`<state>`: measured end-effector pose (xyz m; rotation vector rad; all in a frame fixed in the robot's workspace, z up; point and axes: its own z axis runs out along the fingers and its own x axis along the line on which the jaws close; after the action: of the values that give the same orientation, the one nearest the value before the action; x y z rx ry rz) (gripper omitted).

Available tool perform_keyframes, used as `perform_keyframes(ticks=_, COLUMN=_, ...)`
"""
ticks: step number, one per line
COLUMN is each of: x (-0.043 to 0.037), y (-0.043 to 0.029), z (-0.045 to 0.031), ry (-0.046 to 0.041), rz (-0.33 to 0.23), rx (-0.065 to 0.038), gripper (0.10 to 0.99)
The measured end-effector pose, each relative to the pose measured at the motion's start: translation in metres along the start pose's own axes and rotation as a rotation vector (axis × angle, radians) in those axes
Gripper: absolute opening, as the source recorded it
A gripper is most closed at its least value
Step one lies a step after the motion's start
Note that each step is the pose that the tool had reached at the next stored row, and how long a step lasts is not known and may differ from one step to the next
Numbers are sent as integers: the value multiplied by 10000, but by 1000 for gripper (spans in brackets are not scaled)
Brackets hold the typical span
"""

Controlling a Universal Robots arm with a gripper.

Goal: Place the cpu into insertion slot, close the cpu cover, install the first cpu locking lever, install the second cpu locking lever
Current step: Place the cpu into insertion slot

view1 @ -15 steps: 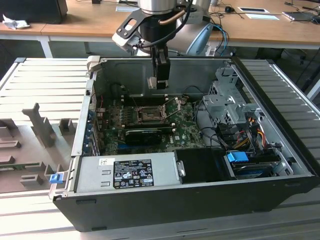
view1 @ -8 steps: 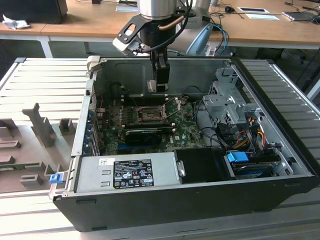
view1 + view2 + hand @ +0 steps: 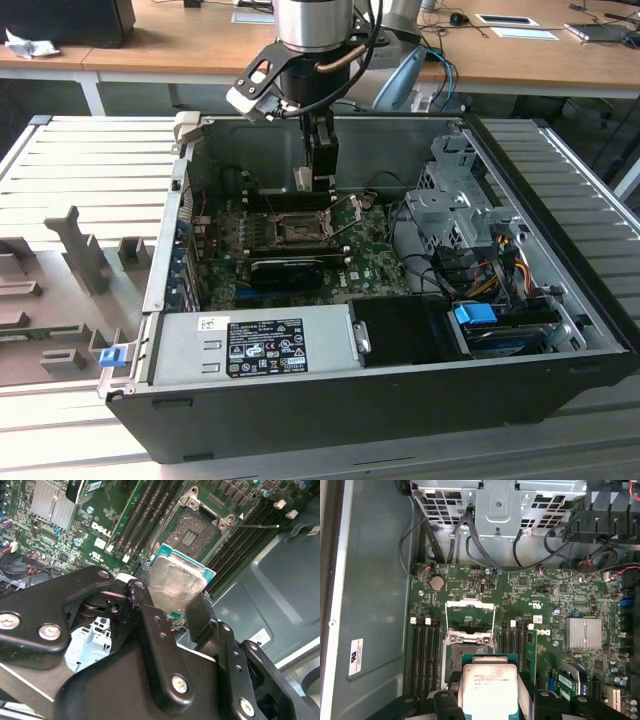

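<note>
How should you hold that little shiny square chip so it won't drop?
Probably by two opposite edges, as the gripper does, coming from the metal-top side. The cpu is thin and flat, and its underside should stay free to face the insertion slot.

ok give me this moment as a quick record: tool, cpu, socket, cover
tool state: tool shut on the cpu
cpu position: held by its edges above the motherboard, metal top showing, not in the insertion slot
slot state: empty, dark centre exposed
cover state: cpu cover swung open
setting: motherboard lies inside an open computer case
</note>
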<state>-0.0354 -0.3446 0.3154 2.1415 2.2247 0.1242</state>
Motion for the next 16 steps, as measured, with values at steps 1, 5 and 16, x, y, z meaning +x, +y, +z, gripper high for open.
perform_keyframes(ticks=1, x=0, y=-2, z=20, ry=1, rz=2, rx=-1, gripper=529)
perform_keyframes(ticks=5, x=-2, y=-7, z=78, ry=-1, rz=7, rx=0, gripper=529)
perform_keyframes(ticks=16, x=-4, y=-22, z=231, ry=-2, rz=20, rx=0, gripper=529)
